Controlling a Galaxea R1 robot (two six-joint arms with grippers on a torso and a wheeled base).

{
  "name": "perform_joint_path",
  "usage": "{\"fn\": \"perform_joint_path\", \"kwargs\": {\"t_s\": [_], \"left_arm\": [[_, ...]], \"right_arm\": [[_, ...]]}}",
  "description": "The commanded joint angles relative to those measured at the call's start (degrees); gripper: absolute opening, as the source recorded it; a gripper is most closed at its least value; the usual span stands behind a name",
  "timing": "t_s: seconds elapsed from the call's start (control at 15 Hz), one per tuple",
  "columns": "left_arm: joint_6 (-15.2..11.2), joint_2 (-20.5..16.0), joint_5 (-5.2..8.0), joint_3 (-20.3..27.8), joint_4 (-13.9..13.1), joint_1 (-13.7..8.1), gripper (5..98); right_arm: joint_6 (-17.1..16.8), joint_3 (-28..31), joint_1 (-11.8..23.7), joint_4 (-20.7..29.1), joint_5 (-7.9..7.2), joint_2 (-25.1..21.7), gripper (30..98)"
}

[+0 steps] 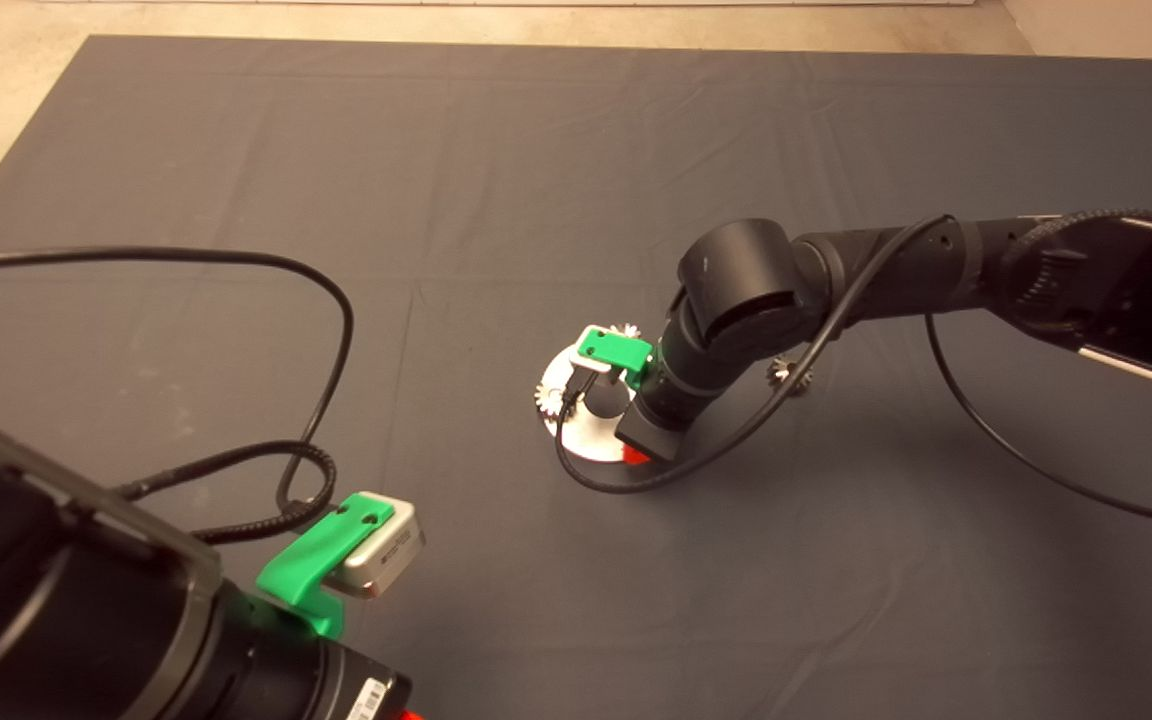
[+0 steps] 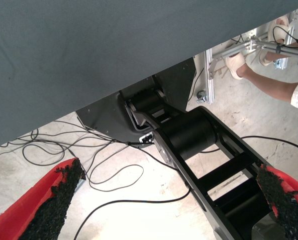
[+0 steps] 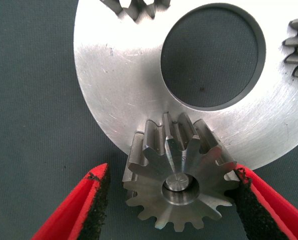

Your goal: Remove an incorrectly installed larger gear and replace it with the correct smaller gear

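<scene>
a: the dark mat [image 1: 236,150] lay bare nearly to every edge, save for the round plate [image 3: 118,75] sitting about its middle, a loose gear just right of it, and the arms and cables stretching across.

b: and the right gripper [image 3: 170,172]?

a: down over the plate's rim, fingers [image 3: 96,200] spread either side of the smaller gear [image 3: 179,185], which sat on its pin there. one pad touched a tooth; the other stood apart.

b: so what worried you?

a: a slanted lift, i thought, could catch that tooth and tip the gear off. the arm's cable [image 1: 596,478] also looped low by the plate and could snag.

b: the larger gear [image 1: 789,375]?

a: what i took for it lay on the mat beside the plate, toward the right edge, under the arm.

b: room to back away?

a: plenty. the left gripper [image 2: 169,200] waited near the mat's near-left corner, fingers apart, empty.
</scene>
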Motion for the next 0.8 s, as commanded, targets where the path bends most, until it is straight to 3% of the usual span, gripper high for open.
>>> {"fn": "perform_joint_path", "kwargs": {"t_s": [0.0, 0.73], "left_arm": [[-0.4, -0.2, 0.01, 0.9, -0.3, -0.6, 90.9], [-0.4, -0.2, 0.01, 0.9, -0.3, -0.6, 90.9]], "right_arm": [[-0.2, 0.7, 0.7, -0.2, -7.41, 0.0, 61.2], [-0.2, 0.7, -0.1, -0.2, -7.41, -0.3, 53.9]]}}
